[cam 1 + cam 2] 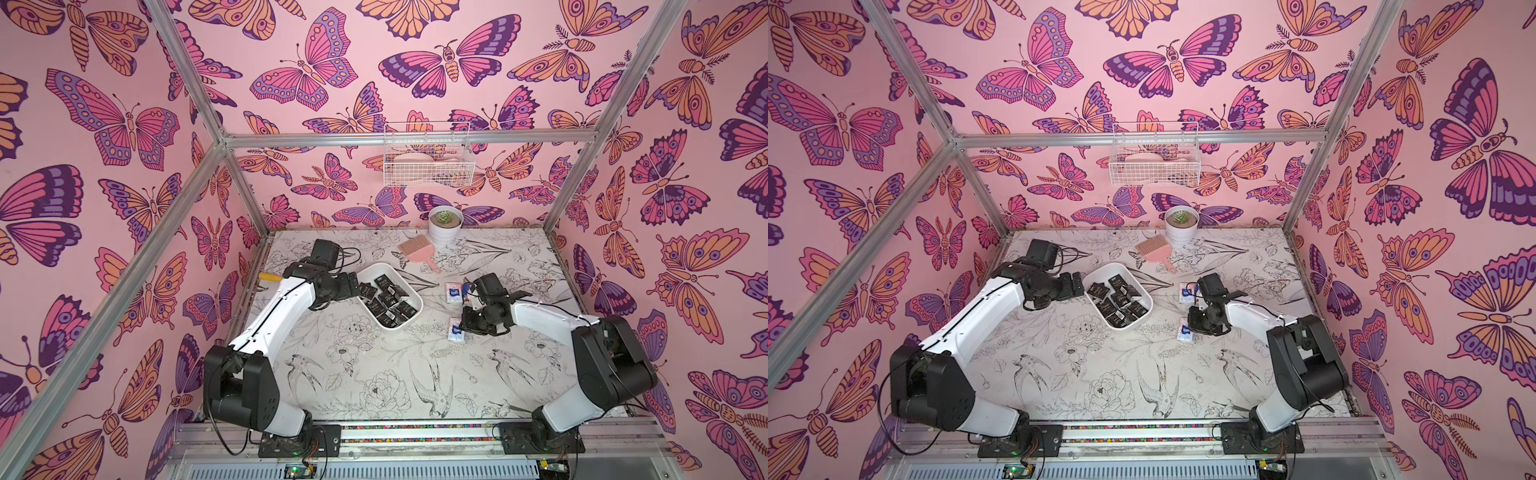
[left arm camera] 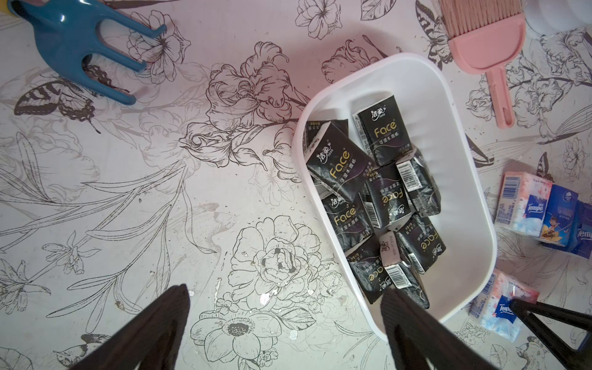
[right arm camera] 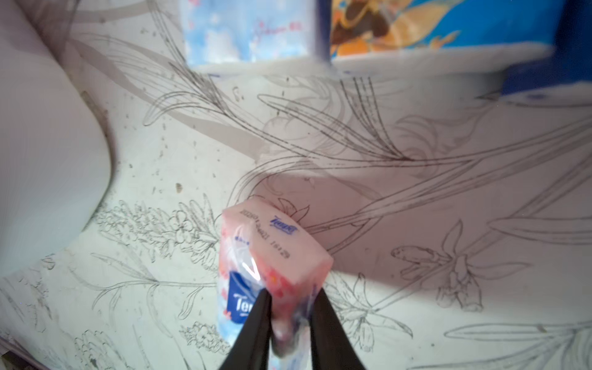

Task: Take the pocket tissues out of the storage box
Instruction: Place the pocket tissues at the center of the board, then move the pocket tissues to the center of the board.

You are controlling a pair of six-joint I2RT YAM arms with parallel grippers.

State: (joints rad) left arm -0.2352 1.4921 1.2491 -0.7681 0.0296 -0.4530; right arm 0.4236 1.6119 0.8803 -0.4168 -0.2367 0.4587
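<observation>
The storage box [image 1: 394, 328] [image 1: 1120, 326] [image 2: 464, 224] is a shallow white tray lying left of centre, and several black pocket tissues [image 1: 388, 301] [image 1: 1119, 301] [image 2: 339, 166] lie in it. My left gripper [image 2: 285, 304] [image 1: 358, 288] is open at the box's left end, one finger above the rim, and holds nothing. My right gripper [image 3: 293, 293] [image 1: 464, 328] is opening around a white-pink packet [image 3: 275, 253] [image 1: 455, 329] [image 2: 499, 304], low over the table to the right of the box. A white-pink packet [image 2: 525, 205] [image 1: 453, 291] and a blue one [image 2: 560, 217] lie together further back.
A pink brush and dustpan [image 1: 417, 251] lie behind the box, and a white plant pot [image 1: 445, 224] stands at the back wall. A white wire basket [image 1: 428, 160] hangs above it. A blue forked tool [image 2: 80, 41] lies at the table's left edge.
</observation>
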